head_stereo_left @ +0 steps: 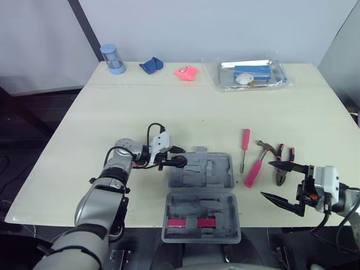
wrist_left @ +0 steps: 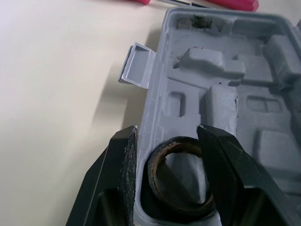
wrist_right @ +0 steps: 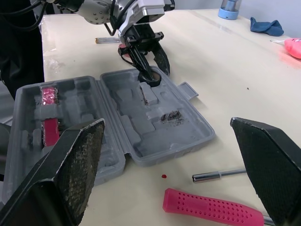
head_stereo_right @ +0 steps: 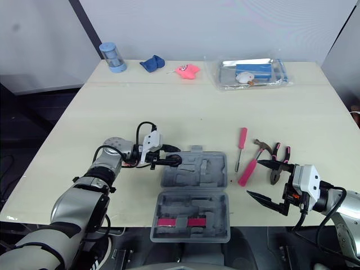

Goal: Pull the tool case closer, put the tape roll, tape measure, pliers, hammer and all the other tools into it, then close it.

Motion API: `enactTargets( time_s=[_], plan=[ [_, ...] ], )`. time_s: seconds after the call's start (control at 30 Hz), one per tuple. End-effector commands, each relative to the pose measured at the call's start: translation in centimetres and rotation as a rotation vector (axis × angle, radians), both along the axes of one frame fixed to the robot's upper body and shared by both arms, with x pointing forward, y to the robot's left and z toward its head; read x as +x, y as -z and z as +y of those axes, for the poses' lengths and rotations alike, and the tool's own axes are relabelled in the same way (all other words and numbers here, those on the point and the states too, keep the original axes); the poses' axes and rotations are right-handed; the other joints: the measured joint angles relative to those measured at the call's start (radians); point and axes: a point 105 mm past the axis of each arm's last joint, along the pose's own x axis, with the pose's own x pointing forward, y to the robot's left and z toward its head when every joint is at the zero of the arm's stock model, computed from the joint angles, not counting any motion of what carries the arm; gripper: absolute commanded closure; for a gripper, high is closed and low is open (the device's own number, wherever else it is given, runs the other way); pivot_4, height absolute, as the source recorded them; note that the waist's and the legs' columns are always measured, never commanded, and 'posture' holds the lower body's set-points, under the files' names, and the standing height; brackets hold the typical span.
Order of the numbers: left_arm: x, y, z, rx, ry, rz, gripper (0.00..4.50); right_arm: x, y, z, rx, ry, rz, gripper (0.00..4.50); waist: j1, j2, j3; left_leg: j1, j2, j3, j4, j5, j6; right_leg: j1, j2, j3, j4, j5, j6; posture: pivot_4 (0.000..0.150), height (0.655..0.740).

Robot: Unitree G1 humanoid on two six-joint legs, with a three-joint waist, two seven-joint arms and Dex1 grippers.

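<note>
**Table** (head_stereo_left: 169, 107): pale top, holding every item below.

**Tool case** (head_stereo_left: 225, 169): grey, lying open at the near middle edge. The far half has moulded recesses. The near half holds a pink strip (head_stereo_left: 191, 223).

**Tape roll** (wrist_left: 159, 175): dark ring, seated in the recess at the far-left corner of the case's far half.

**Left gripper** (head_stereo_left: 181, 157): at that same corner. Its fingers are spread, one outside the case wall and one inside, with the roll between them. It does not look clamped on the roll.

**Right gripper** (head_stereo_left: 266, 179): over the near right edge of the table, fingers wide apart and holding nothing.

**Screwdriver** (head_stereo_left: 245, 143), **hammer** (head_stereo_left: 254, 171), **pliers** (head_stereo_left: 280, 152): all pink-handled, lying on the table just right of the case. The pliers are the rightmost, close beside the right gripper.

**Far edge, left to right:** blue canister (head_stereo_left: 113, 58), blue cloth (head_stereo_left: 151, 65), pink object (head_stereo_left: 186, 72), clear plastic bag (head_stereo_left: 250, 75).
</note>
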Motion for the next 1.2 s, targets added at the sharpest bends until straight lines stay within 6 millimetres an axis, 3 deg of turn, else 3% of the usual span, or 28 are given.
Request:
enactTargets(
  time_s=[0.03,0.23,0.33,0.53,0.67,0.8,1.03,1.2],
  plan=[
    [-0.4,1.1,0.5,0.049,-0.006,0.011,2.38,0.0,-0.5,0.1,0.005,-0.006,-0.033,0.00,0.000,0.000,0.000,0.001,0.000,0.000,0.000,0.000,0.000,0.001,0.000,0.000,0.000,0.000,0.000,0.150,0.7400],
    [-0.4,1.4,0.7,0.040,-0.029,0.016,2.38,0.0,-0.5,0.1,0.006,-0.009,-0.033,0.00,0.000,0.000,0.000,0.003,0.000,0.000,0.000,0.000,0.000,0.003,0.000,0.000,0.000,0.000,0.000,0.150,0.7400],
    [0.1,0.1,0.8,-0.024,-0.046,-0.006,2.38,0.3,-0.8,0.0,0.024,0.000,-0.039,0.00,-0.001,0.000,0.000,0.004,0.000,0.000,0.000,0.000,0.000,0.004,0.000,0.000,0.000,0.000,0.000,0.150,0.7400],
    [0.9,-4.4,1.6,-0.242,-0.076,-0.040,2.38,1.1,-1.4,-0.9,0.086,0.080,-0.058,0.00,0.000,0.000,0.000,0.002,0.000,-0.002,0.000,0.000,0.000,0.003,0.000,-0.002,-0.001,0.000,0.000,0.150,0.7400],
    [-0.1,-7.5,5.0,-0.356,-0.140,-0.080,2.38,1.5,-1.2,-2.9,0.125,0.213,-0.055,0.00,-0.008,0.000,-0.001,0.002,0.000,-0.002,0.000,0.000,0.000,0.003,0.000,-0.002,-0.001,0.000,0.000,0.150,0.7400],
    [-2.8,-7.7,8.9,-0.375,-0.290,-0.082,2.38,1.1,-0.3,-5.2,0.103,0.349,-0.046,0.00,-0.021,0.002,-0.001,0.003,0.001,-0.003,-0.002,0.000,0.000,0.003,0.000,-0.002,-0.001,0.000,0.000,0.150,0.7400],
    [-7.7,-6.0,16.3,-0.349,-0.654,-0.063,2.38,-0.5,1.9,-9.7,0.077,0.582,0.005,0.00,-0.006,0.002,-0.001,0.003,0.001,-0.002,-0.002,0.000,0.000,0.003,-0.001,-0.002,0.000,0.000,0.000,0.150,0.7400],
    [-12.4,-3.1,21.6,-0.301,-0.942,-0.034,2.38,-2.7,3.5,-13.1,0.068,0.753,0.048,0.00,0.003,0.002,-0.001,0.004,0.001,-0.001,-0.003,0.000,0.000,0.004,-0.001,-0.001,-0.002,0.000,0.000,0.150,0.7400]
  ],
)
